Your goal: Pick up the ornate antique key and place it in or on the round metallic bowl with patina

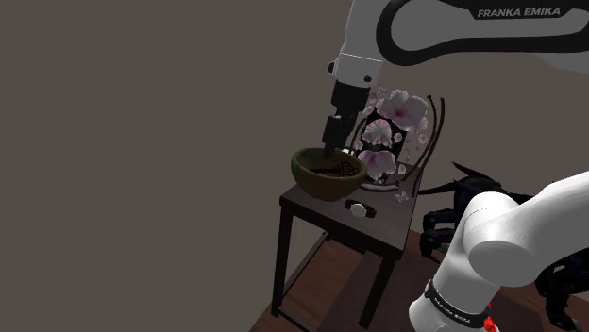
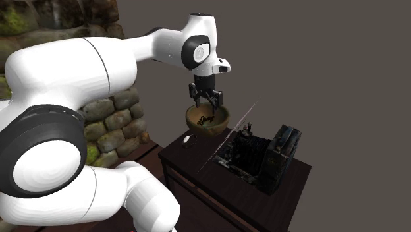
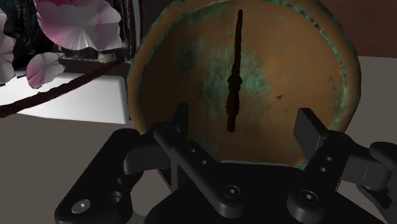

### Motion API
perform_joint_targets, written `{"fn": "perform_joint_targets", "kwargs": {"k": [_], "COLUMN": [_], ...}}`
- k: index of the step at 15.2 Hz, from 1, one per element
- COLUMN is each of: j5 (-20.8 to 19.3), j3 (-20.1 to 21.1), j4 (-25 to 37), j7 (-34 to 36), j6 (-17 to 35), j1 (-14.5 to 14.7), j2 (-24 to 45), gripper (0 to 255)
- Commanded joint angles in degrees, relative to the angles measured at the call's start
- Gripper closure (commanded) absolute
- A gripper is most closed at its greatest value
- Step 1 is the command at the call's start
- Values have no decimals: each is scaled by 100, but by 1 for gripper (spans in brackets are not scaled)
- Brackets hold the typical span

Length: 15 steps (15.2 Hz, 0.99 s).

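Note:
A round brown bowl with green patina (image 1: 316, 179) (image 2: 207, 125) (image 3: 305, 70) stands on a small dark table (image 1: 378, 231) (image 2: 197, 168). The dark ornate key (image 1: 337, 171) (image 2: 205, 119) (image 3: 234, 83) lies inside the bowl on its bottom. My black gripper (image 1: 331, 147) (image 2: 205, 103) (image 3: 245, 130) hangs just above the bowl's rim, open. In the wrist view the key lies in line with the gap between the fingers (image 3: 180, 127), and neither finger touches it.
A panel with pink flowers (image 1: 404, 118) (image 3: 76, 25) stands right behind the bowl. A small white round object (image 1: 359, 208) (image 2: 189, 141) lies on the table beside it. Dark cluttered things (image 2: 247, 148) and a dark box (image 2: 282, 155) take up the table's far part. A stone wall (image 2: 112, 118) is behind the arm.

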Motion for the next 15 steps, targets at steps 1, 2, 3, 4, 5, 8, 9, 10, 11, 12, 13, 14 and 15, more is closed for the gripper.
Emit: {"fn": "perform_joint_targets", "kwargs": {"k": [1,2,3,4,5,8,9,10,11,12,13,14,15], "j5": [0,0,0,-12,-24,-44,-44,-44,-44,-44,-44,-44,-44], "j3": [0,0,0,-14,-27,-49,-49,-49,-49,-49,-49,-49,-49], "j4": [0,0,0,201,408,793,792,793,793,793,793,793,792], "j7": [0,0,0,3,7,16,16,16,16,16,16,16,16], "j6": [0,0,0,-189,-376,-708,-708,-708,-708,-708,-708,-708,-707], "j1": [0,0,0,-6,-11,-22,-22,-21,-21,-21,-21,-21,-21], "j2": [0,0,0,12,32,86,85,86,86,86,86,86,85], "gripper": [0,0,0,0,0,0,0,0,0,0,0,0,0]}}
